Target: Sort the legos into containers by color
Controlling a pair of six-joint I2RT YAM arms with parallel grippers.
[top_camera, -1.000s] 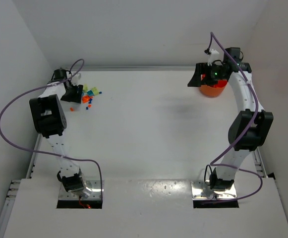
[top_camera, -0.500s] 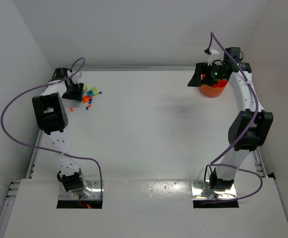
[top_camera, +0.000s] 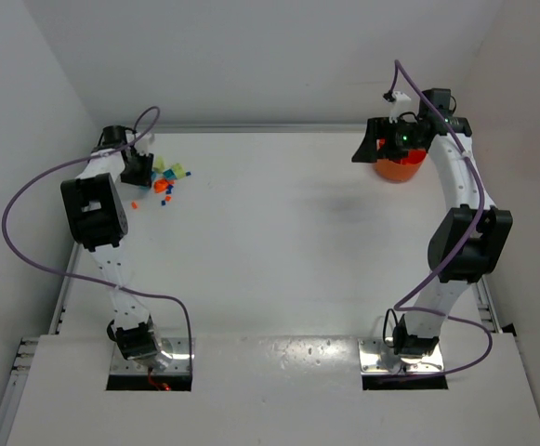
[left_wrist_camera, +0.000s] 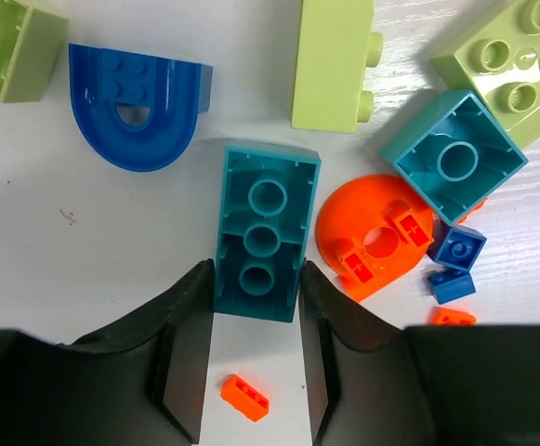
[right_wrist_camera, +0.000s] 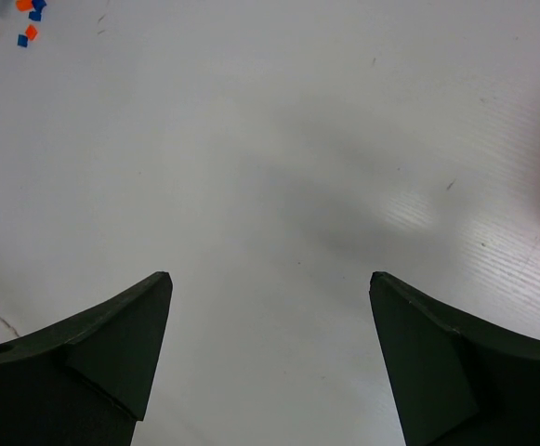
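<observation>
Change: the left gripper point(left_wrist_camera: 256, 279) had edged into the pile of legos point(top_camera: 165, 177) at the upper left and drawn its fingers in.
Left fingers: narrow, pressing both sides of the teal brick point(left_wrist_camera: 262, 232); a pick looked begun.
Right gripper point(right_wrist_camera: 270, 279): spread wide, holding nothing, by the orange bowl point(top_camera: 400, 168) at the upper right.
Teal brick: glossy hard plastic, oblong, lying hollow side up, three round tubes inside.

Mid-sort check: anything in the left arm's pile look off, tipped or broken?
Nothing broken or spilled. Several pieces lie hollow side up: the long teal brick, gripped at its near end by the left gripper, the square teal brick and the orange dome piece. A yellow-green brick lies on its side, studs sideways.
</observation>
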